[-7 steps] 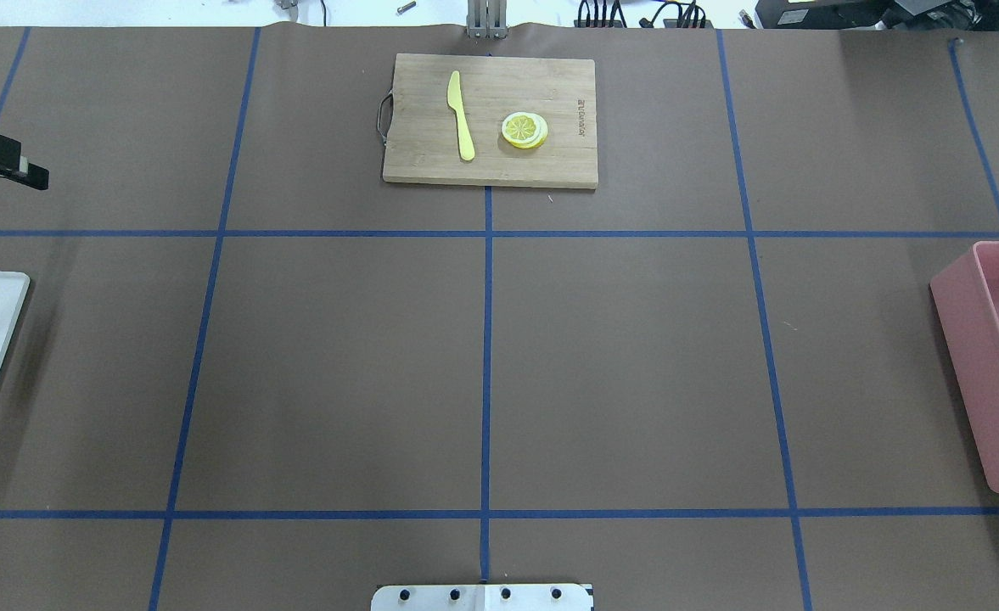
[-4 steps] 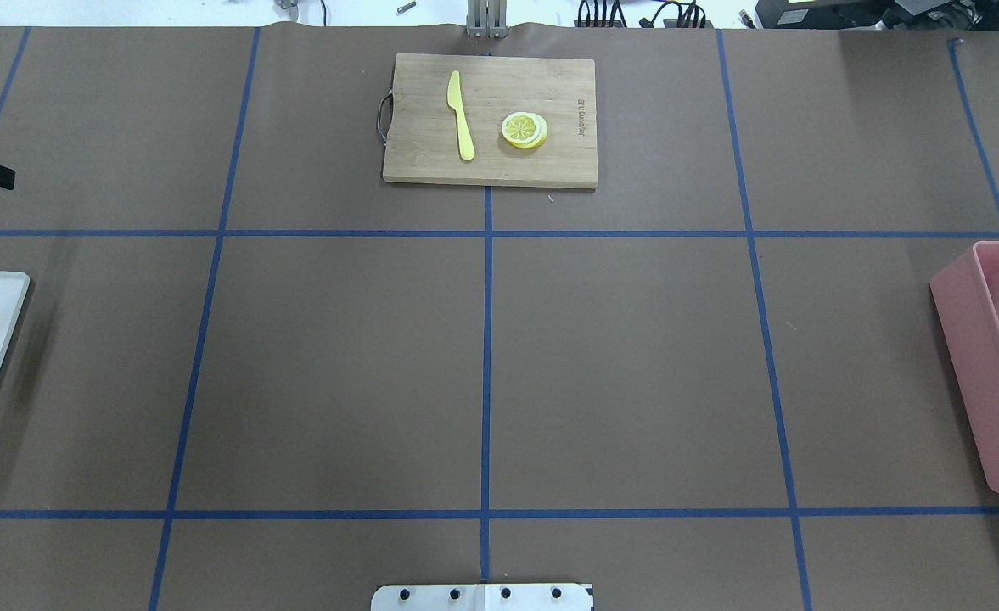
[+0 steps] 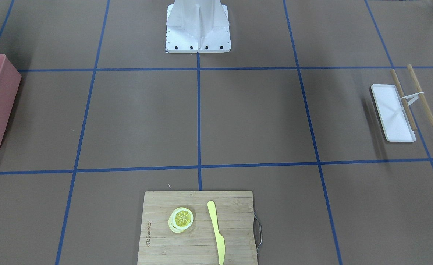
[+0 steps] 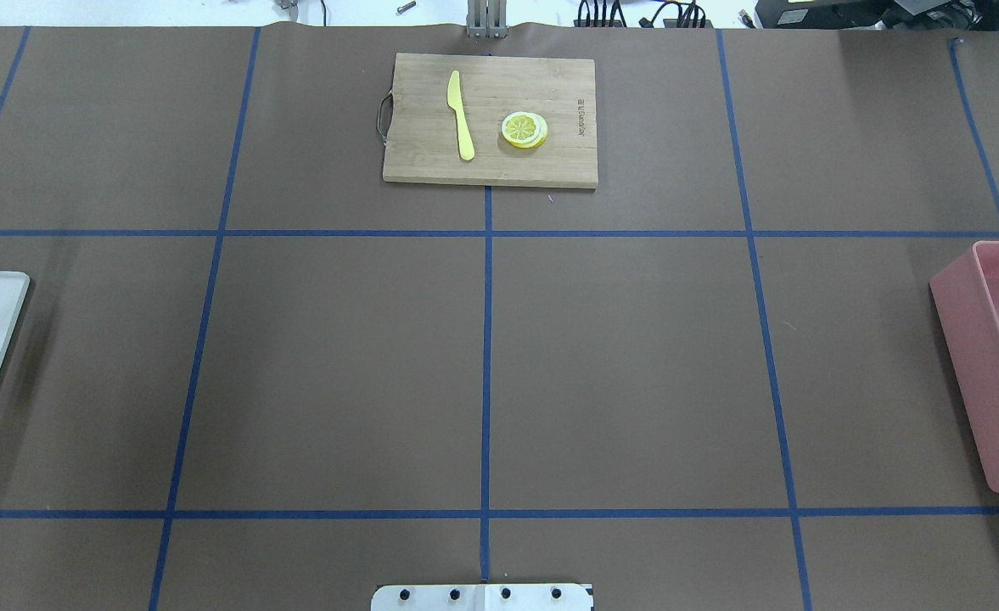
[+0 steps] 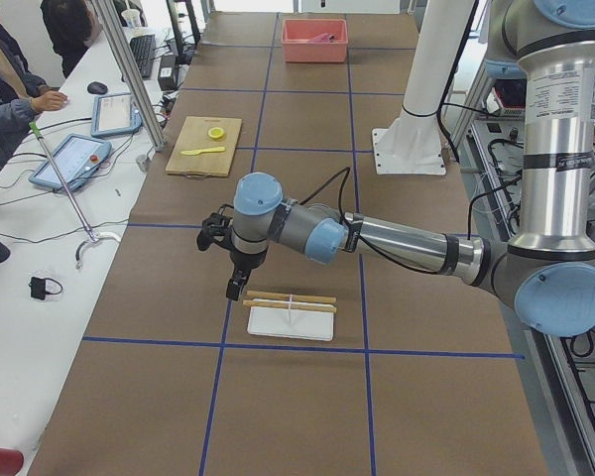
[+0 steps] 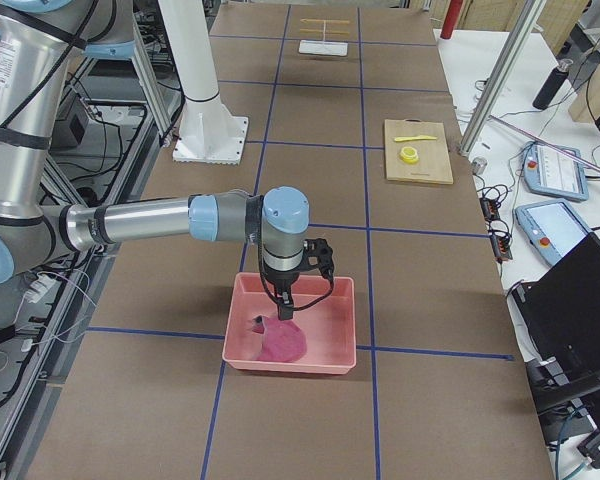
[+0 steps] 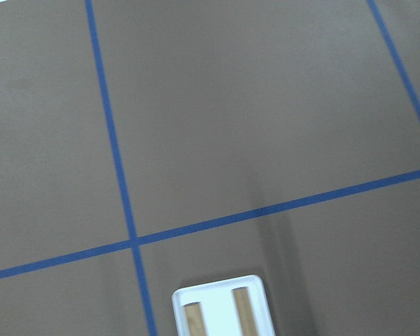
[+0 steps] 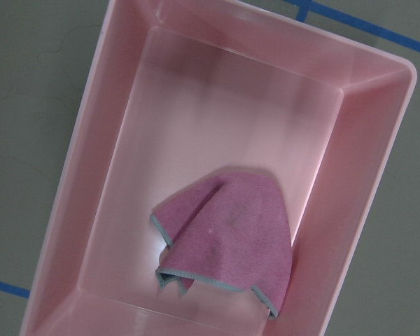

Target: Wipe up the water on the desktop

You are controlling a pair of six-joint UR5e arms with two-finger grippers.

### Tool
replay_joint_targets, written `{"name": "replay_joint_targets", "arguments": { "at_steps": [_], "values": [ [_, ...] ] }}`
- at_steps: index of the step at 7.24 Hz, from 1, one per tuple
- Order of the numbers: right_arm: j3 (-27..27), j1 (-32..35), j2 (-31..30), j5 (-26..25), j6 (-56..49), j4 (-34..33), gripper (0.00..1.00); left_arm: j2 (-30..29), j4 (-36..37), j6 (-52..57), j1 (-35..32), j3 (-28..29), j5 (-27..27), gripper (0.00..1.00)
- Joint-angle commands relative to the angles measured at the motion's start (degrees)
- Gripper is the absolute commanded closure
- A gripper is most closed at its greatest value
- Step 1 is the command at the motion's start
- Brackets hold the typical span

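The desktop [image 4: 618, 365] is a matte brown surface crossed by blue tape lines; I see no water on it. A pink cloth [image 8: 231, 231] lies crumpled in a pink bin [image 8: 364, 182] at the table's right end. My right gripper [image 6: 284, 310] hangs over that bin, just above the cloth [image 6: 280, 342]; I cannot tell whether it is open or shut. My left gripper [image 5: 234, 290] hovers beside the far edge of a white tray [image 5: 288, 325] at the left end; it is open. Neither gripper shows in the overhead, front or wrist views.
A bamboo cutting board [image 4: 507, 165] at the far middle carries a yellow knife [image 4: 462, 114] and a lemon slice [image 4: 524, 129]. Two wooden sticks [image 3: 420, 94] lie across the white tray [image 3: 391, 114]. The robot base [image 3: 198, 25] stands at the near edge. Operators sit along the far side.
In the overhead view my left gripper has slid off the left edge and out of sight. Nothing else has moved.
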Motion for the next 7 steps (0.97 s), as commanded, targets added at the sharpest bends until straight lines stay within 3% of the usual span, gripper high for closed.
{"name": "replay_joint_targets", "arguments": {
  "at_steps": [1,5,7],
  "values": [
    [-0.2,1.2,0.7,0.0,1.2,0.0,0.00,3.8,2.3,8.0,-2.9,0.5,-0.2,0.02],
    [-1.6,3.6,2.3,2.2,1.6,0.1,0.00,11.7,3.4,7.3,-3.7,-5.1,-1.6,0.02],
    [-2.0,3.6,3.1,2.3,1.6,0.1,0.00,11.9,3.4,7.3,-3.6,-3.4,-5.4,0.02]
  ]
}}
